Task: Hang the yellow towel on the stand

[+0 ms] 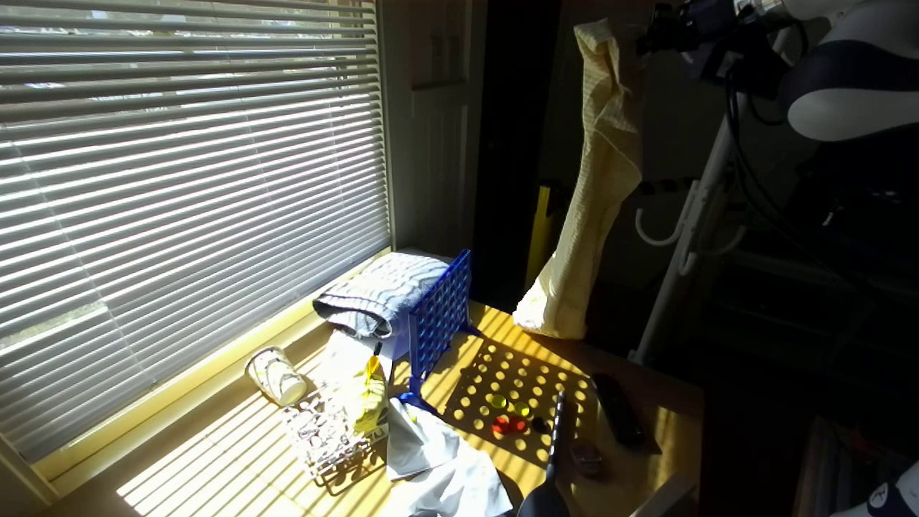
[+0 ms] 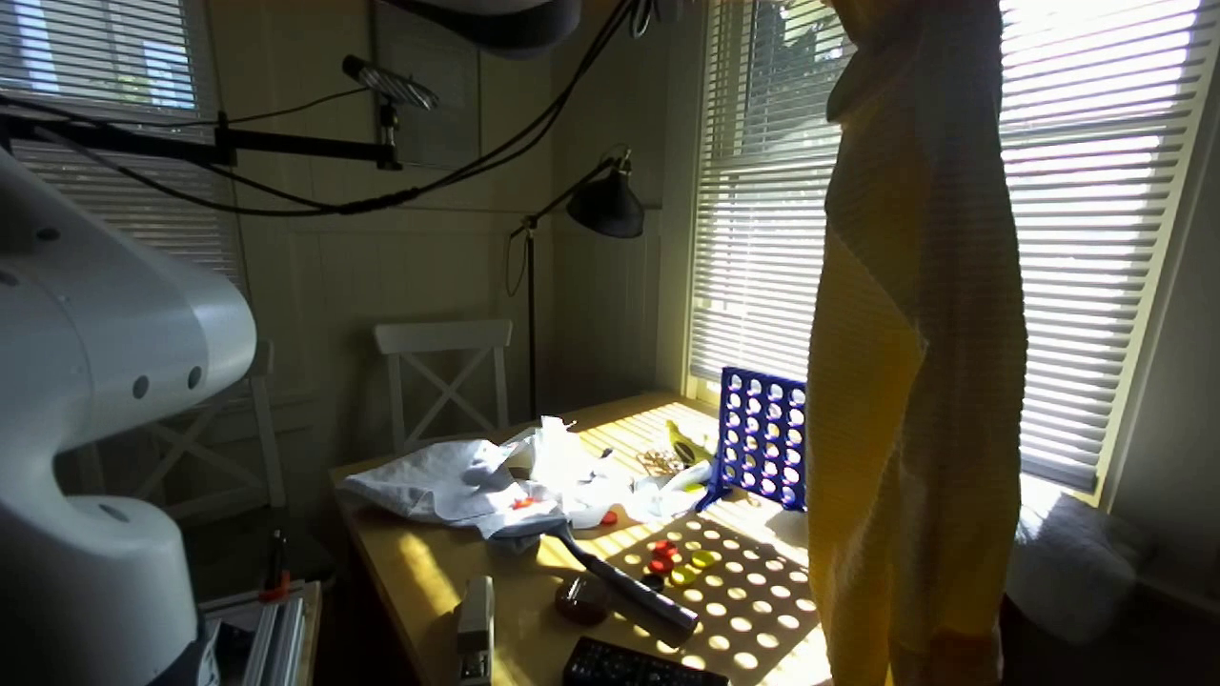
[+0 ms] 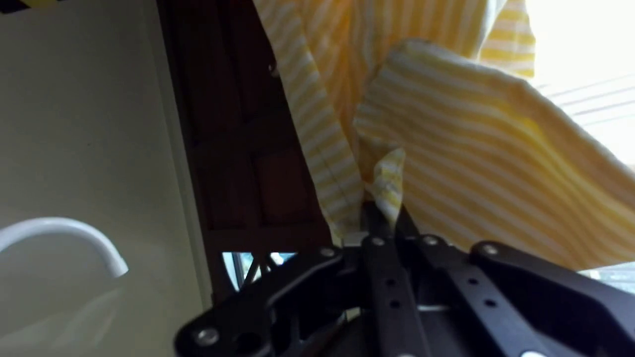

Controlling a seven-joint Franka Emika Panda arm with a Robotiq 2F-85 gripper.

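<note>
The yellow towel hangs as a long, twisted drape, its lower end down near the far table edge in an exterior view; whether it touches there I cannot tell. My gripper is high up at the towel's top. In the wrist view the gripper is shut, with a pinched tip of the striped yellow towel between its fingers. The towel also fills the right part of an exterior view. The stand, a slanting pale pole with curved hooks, is below and beside my gripper. One white hook shows at left in the wrist view.
On the table stands a blue game grid beside a folded patterned cloth. A white cloth, a cup, a remote and a dark-handled utensil lie around it. A black lamp stands behind.
</note>
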